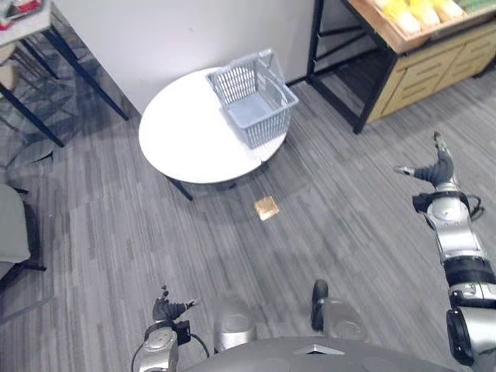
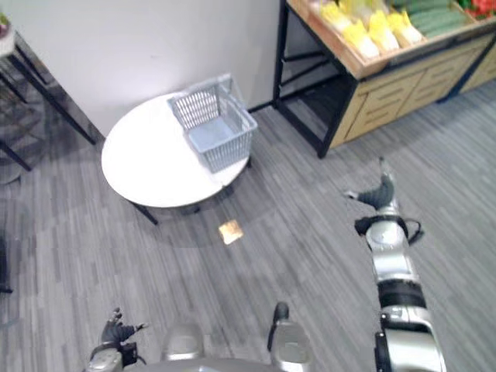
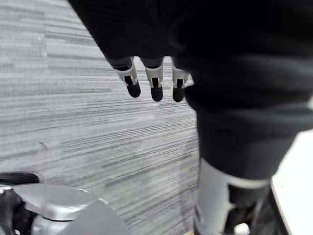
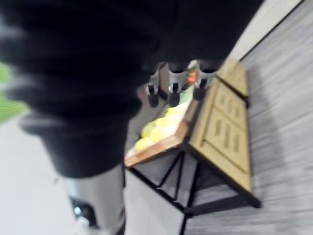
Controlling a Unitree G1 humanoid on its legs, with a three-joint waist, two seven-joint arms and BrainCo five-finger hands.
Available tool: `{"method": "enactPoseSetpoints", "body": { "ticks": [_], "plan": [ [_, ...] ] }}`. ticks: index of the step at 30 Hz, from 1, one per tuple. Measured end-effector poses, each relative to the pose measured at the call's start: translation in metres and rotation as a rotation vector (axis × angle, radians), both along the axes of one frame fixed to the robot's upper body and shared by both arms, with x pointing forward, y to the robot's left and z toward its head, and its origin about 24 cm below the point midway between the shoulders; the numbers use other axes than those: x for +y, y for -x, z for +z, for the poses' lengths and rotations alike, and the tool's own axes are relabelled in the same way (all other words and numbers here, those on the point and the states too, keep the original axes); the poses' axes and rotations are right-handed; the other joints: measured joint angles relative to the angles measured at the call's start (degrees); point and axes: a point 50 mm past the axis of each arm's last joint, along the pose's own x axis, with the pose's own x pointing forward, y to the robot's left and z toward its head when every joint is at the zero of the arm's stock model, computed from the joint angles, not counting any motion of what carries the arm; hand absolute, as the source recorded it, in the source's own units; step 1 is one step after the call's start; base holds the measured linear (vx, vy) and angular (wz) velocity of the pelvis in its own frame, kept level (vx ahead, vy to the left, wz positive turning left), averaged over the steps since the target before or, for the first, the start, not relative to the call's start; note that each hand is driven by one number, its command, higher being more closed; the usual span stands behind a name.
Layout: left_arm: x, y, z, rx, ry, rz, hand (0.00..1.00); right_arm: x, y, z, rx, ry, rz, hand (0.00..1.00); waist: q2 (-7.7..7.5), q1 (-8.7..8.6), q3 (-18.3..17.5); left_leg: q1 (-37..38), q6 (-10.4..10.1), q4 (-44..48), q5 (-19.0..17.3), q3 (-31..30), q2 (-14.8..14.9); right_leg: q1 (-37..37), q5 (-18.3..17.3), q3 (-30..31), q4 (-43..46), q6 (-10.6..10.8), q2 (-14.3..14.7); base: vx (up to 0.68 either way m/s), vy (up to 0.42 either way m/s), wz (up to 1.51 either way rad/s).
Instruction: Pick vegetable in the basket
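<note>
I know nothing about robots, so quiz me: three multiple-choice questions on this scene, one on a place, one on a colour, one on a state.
1. Where is the basket? A on the floor; B on the round table; C on the wooden shelf.
2. The tabletop's colour? A white; B black; C red.
3. The basket is: A full; B overturned; C upright and empty.
Answers: B, it sits on the tabletop; A, the top shows plain white; C, its bare bottom shows.
</note>
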Motion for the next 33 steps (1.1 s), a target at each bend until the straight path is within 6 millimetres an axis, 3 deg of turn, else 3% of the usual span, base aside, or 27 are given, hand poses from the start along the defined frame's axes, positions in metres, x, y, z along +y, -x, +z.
{"method": "enactPoseSetpoints", "body": {
  "ticks": [2,3,4,6,8,9,10,11,12,13,15,16,17,18,19,20,21,22,25,29,33],
  "plan": [
    [-0.002,0.006,-0.002,0.013,0.011,0.008,0.00,0.000,-0.005,0.013,-0.005,0.099,0.025,0.00,0.19,-0.03,-0.1,0.1,0.5,-15.4,4.8,7.8,-3.3,2.5,-0.7,-2.4,-1.6,2.1,-0.5,0.42,0.089,0.45],
    [-0.003,0.008,-0.004,0.020,0.019,0.019,0.00,0.000,-0.006,0.019,-0.009,0.130,0.031,0.00,-0.15,0.80,-0.3,2.1,7.0,-21.4,9.9,11.1,-5.6,4.0,-1.8,-2.8,-1.8,3.6,-1.1,0.45,0.091,0.49],
    [-0.004,0.009,-0.005,0.026,0.024,0.025,0.00,0.002,-0.008,0.023,-0.008,0.165,0.047,0.00,-2.44,1.36,-1.0,3.4,7.5,-24.6,10.5,11.0,-8.5,4.2,-1.9,-3.8,-2.0,4.0,-2.8,0.45,0.090,0.46],
    [-0.010,0.012,-0.008,0.046,0.042,0.032,0.00,0.006,-0.013,0.034,-0.037,0.212,0.054,0.00,-3.58,1.79,-1.2,4.2,8.8,-25.2,9.6,9.8,-10.3,5.3,-1.8,-3.9,-1.2,4.5,-4.0,0.43,0.098,0.49],
    [-0.018,0.021,-0.014,0.086,0.063,0.031,0.00,0.012,-0.020,0.043,-0.048,0.286,0.062,0.00,-3.86,2.91,-1.1,9.0,8.6,-28.2,9.1,8.5,-12.0,4.4,-2.9,-3.8,9.3,6.1,-5.9,0.46,0.124,0.56],
    [-0.016,0.026,-0.016,0.113,0.052,0.019,0.00,0.018,-0.023,0.045,-0.048,0.317,0.084,0.00,-3.64,2.61,-1.2,12.1,7.6,-30.2,7.6,5.6,-12.3,0.2,-2.9,-3.1,24.1,7.4,-7.1,0.41,0.062,0.87],
    [-0.007,0.027,-0.014,0.129,0.023,0.000,0.00,0.022,-0.024,0.044,-0.046,0.340,0.103,0.00,-5.04,2.48,-1.0,14.2,7.2,-31.0,7.1,3.2,-12.9,-6.9,-2.2,0.5,40.7,10.5,-9.1,0.33,-0.007,1.05],
    [-0.002,0.026,-0.014,0.140,0.006,-0.010,0.00,0.025,-0.025,0.043,-0.041,0.346,0.113,0.00,-5.64,2.47,-1.1,14.5,7.0,-31.0,6.9,1.9,-13.1,-10.1,-2.6,2.8,46.8,10.6,-9.2,0.33,-0.093,1.25],
    [0.007,0.023,-0.012,0.153,-0.018,-0.026,0.00,0.029,-0.027,0.042,-0.037,0.355,0.127,0.00,-6.53,2.05,-0.8,15.6,6.8,-31.3,6.8,-0.2,-13.1,-14.6,-3.9,5.1,52.8,9.4,-9.1,0.34,-0.145,1.26],
    [0.012,0.018,-0.011,0.155,-0.030,-0.031,0.00,0.032,-0.030,0.043,-0.027,0.366,0.138,0.00,-6.61,1.72,-0.5,17.0,6.7,-32.1,6.9,-2.4,-12.8,-16.5,-5.7,4.8,51.2,6.1,-9.4,0.33,-0.153,1.24],
    [0.015,0.007,-0.008,0.128,-0.043,-0.044,0.00,0.029,-0.032,0.043,-0.015,0.365,0.129,0.00,-6.48,1.34,-0.4,17.7,6.1,-32.8,6.9,-5.6,-12.2,-17.8,-7.1,4.7,42.4,3.3,-9.2,0.27,-0.187,1.15],
    [0.016,-0.006,-0.005,0.105,-0.059,-0.075,0.00,0.025,-0.034,0.045,0.000,0.364,0.116,0.00,-6.32,1.15,-0.4,17.5,4.3,-33.1,6.5,-8.5,-11.6,-17.7,-7.0,5.9,29.6,3.0,-8.4,0.27,-0.268,1.15],
    [0.017,-0.010,-0.003,0.097,-0.068,-0.090,0.00,0.024,-0.035,0.045,0.006,0.364,0.113,0.00,-6.63,1.25,-0.5,17.3,3.4,-33.1,6.3,-9.3,-11.6,-17.5,-5.2,6.7,23.2,2.7,-7.9,0.31,-0.366,1.13],
    [0.021,-0.017,0.001,0.085,-0.098,-0.118,0.00,0.023,-0.035,0.045,0.013,0.364,0.111,0.00,-8.24,1.33,-0.6,16.7,1.6,-33.0,5.9,-11.2,-12.5,-16.9,2.9,9.1,12.4,2.9,-8.0,0.20,-0.289,0.74],
    [0.025,-0.021,0.005,0.069,-0.116,-0.129,0.00,0.024,-0.035,0.045,0.022,0.365,0.116,0.00,-9.55,1.51,-0.4,16.7,0.6,-33.1,5.6,-12.0,-13.4,-17.1,6.5,9.6,10.2,4.3,-8.6,0.30,-0.432,0.62],
    [0.015,-0.027,0.005,0.045,-0.096,-0.148,0.00,0.024,-0.036,0.045,0.035,0.373,0.117,0.00,-7.38,2.36,-0.6,15.6,-1.3,-32.8,5.7,-11.5,-11.0,-16.8,5.1,8.2,9.5,3.8,-6.8,0.24,-0.335,0.32],
    [0.013,-0.028,0.005,0.034,-0.094,-0.157,0.00,0.026,-0.037,0.045,0.045,0.386,0.126,0.00,-6.69,2.07,-0.8,15.0,-1.7,-32.8,5.7,-10.9,-9.9,-16.3,5.1,7.3,8.0,3.8,-5.9,0.27,-0.357,0.16],
    [0.008,-0.032,0.006,0.006,-0.084,-0.161,0.00,0.026,-0.039,0.048,0.056,0.403,0.133,0.00,-5.04,2.08,-0.5,14.5,-2.4,-33.1,5.4,-10.5,-7.6,-15.6,5.8,6.1,5.6,2.7,-3.7,0.16,-0.199,0.08],
    [0.000,-0.037,0.006,-0.011,-0.070,-0.180,0.00,0.023,-0.039,0.048,0.066,0.407,0.125,0.00,-4.11,1.80,0.4,13.9,-4.0,-34.0,6.2,-10.5,-4.7,-15.7,6.1,4.4,4.8,2.2,-1.0,0.14,-0.186,0.07],
    [-0.003,-0.041,0.007,-0.024,-0.067,-0.196,0.00,0.027,-0.048,0.064,0.045,0.424,0.124,0.00,-4.03,1.46,1.4,11.7,-4.1,-33.8,6.3,-10.9,-4.9,-16.5,6.4,3.4,3.5,1.7,-1.2,0.04,-0.030,0.11],
    [-0.001,-0.057,0.014,-0.076,-0.078,-0.199,0.00,0.031,-0.060,0.098,-0.013,0.438,0.099,0.00,-3.49,2.16,5.2,7.9,-3.9,-32.6,6.7,-13.0,-5.9,-18.0,7.9,1.1,1.9,1.5,-2.2,-0.05,0.003,0.33]
  ]
}}
